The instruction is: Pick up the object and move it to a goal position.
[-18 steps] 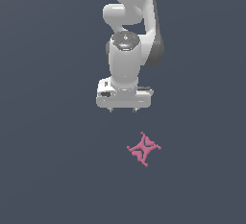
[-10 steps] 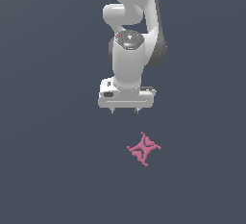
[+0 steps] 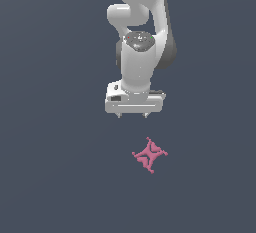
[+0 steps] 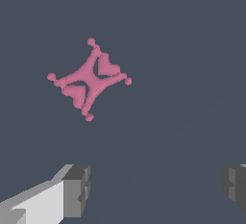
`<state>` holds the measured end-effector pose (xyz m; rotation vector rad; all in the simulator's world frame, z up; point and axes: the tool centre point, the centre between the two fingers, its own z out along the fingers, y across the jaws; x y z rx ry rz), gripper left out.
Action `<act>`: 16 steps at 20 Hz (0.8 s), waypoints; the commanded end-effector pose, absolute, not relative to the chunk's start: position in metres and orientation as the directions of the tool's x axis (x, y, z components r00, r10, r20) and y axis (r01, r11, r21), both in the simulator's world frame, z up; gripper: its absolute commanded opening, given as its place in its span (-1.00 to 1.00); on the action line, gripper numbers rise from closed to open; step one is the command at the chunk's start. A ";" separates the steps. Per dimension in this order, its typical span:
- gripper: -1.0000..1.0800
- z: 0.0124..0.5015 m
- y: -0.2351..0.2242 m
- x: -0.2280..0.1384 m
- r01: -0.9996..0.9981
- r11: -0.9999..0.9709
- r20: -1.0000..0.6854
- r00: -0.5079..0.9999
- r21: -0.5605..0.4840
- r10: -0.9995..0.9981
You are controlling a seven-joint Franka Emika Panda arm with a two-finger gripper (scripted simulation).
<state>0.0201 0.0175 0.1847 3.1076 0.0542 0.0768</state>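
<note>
A: Gripper (image 3: 132, 115) spread wide, holding nothing, fingers (image 4: 77, 192) well apart. Hanging above the floor (image 3: 50, 177).

B: Object (image 3: 149, 154)?

A: Flat on the floor, near the gripper, offset toward the exterior view's right, not between the fingers. Pink star, raised X centre.

B: Handling?

A: Probably light, stiff, thin. Narrower than the opening. Best pinched across the concave waist. Nothing else nearby, nothing blocking.

Flat, even sim lighting in both views — no glare, barely any shadows on the dark worktop (image 3: 50, 177). Edges look sharp but slightly jaggy — low-res render.
</note>
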 end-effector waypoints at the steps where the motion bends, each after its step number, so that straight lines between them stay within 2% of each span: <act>1: 0.92 0.183 0.019 0.022 0.021 -0.999 0.048 0.999 0.032 0.022; 16: 0.92 0.151 0.040 0.059 -0.238 -0.971 0.036 0.971 0.008 -0.237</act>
